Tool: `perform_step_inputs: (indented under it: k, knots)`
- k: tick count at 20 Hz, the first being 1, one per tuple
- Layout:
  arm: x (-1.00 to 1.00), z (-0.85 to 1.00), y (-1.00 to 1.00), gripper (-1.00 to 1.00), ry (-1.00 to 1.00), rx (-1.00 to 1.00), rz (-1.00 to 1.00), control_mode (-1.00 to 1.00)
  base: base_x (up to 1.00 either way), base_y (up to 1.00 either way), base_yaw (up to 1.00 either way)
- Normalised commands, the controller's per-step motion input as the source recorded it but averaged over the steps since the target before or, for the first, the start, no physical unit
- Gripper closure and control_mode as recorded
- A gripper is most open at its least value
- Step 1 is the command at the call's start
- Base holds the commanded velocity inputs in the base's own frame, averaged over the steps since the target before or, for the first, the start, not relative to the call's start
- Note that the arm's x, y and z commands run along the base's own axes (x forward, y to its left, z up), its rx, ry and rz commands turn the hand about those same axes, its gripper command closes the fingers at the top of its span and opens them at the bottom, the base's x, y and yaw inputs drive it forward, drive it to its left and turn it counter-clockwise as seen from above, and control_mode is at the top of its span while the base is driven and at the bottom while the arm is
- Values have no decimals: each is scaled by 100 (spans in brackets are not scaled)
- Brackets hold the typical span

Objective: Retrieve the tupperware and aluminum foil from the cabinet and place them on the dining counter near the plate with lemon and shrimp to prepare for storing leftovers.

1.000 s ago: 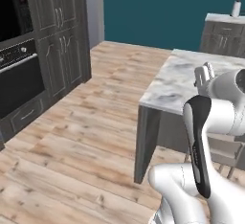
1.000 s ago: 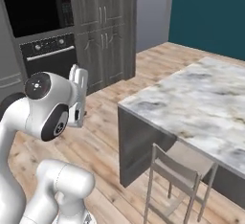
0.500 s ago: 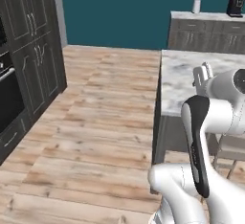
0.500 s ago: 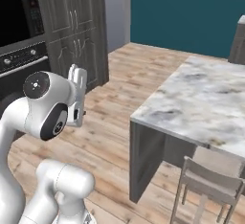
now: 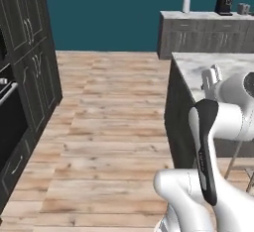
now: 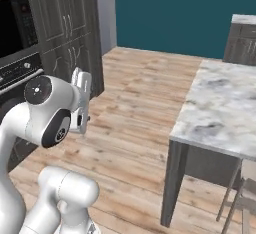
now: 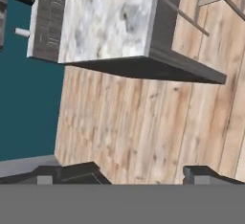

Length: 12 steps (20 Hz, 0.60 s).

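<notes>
Pincer (image 7: 143, 175) hangs spread wide and empty, its two dark fingertips (image 7: 72, 173) far apart at the bottom of the hand view with bare wooden floor (image 7: 143, 122) between them. Ahead of it (sideways in that tilted view) sits the marble dining worktop (image 7: 105, 17), its dark end panel facing the hand. From the left base view the arm (image 5: 208, 151) folds up beside the near corner of that worktop (image 5: 208, 67), the hand raised over open floor, short of its edge. From the right base view the same marble top (image 6: 220, 108) stands to the right, a stool (image 6: 242, 198) tucked at its near end, while a dark oven (image 6: 20, 43) and tall grey cupboards (image 6: 75, 23) line the left wall. Against the teal back wall stands a smaller marble worktop (image 5: 208, 15) carrying a paper-towel roll (image 5: 186, 4) and a black coffee machine (image 5: 224, 4). Tupperware, foil and plate: I cannot spot them.
</notes>
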Motion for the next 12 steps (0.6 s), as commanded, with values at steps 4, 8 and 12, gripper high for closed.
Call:
perform_step_inputs:
  k: [4,8,12]
  knots:
    - [0,0,0,-100,0,0,0,100,82,80,-26]
    - [0,0,0,-100,0,0,0,100,96,70,-24]
    - [0,0,0,-100,0,0,0,100,100,63,-24]
